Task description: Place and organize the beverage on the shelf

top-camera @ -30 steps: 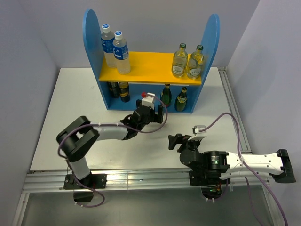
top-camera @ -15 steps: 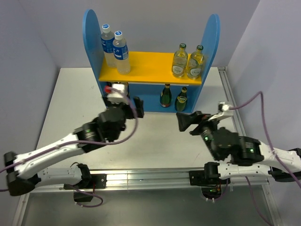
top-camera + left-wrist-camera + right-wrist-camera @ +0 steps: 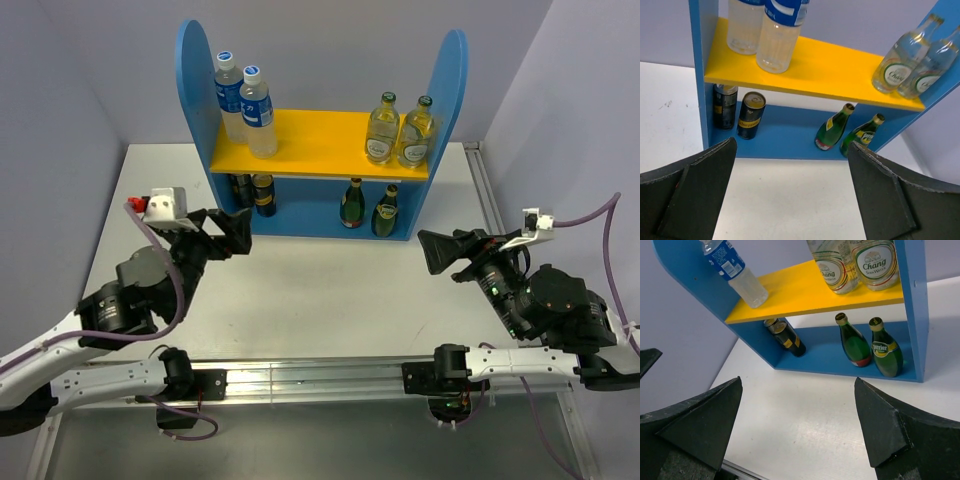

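Shelf (image 3: 320, 140) ahead of spread, empty fingers (image 3: 695, 195)

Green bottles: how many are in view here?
2. Both stand on the lower level of the shelf, right side: left green bottle, right green bottle. None appear hidden.

The large blue two-level shelf (image 3: 192, 80) has smooth, matt painted panels, and its yellow upper board (image 3: 825, 65) a faint satin sheen. The blue-labelled water bottles (image 3: 775, 45) are clear plastic; the clear round-shouldered bottles (image 3: 875, 265) and small green bottles (image 3: 855, 342) are glossy glass. The dark cans (image 3: 751, 115) are metal with shiny tops. The white tabletop (image 3: 330, 290) is matt and faintly scuffed. The black fingers (image 3: 690, 200) look matt and grainy.
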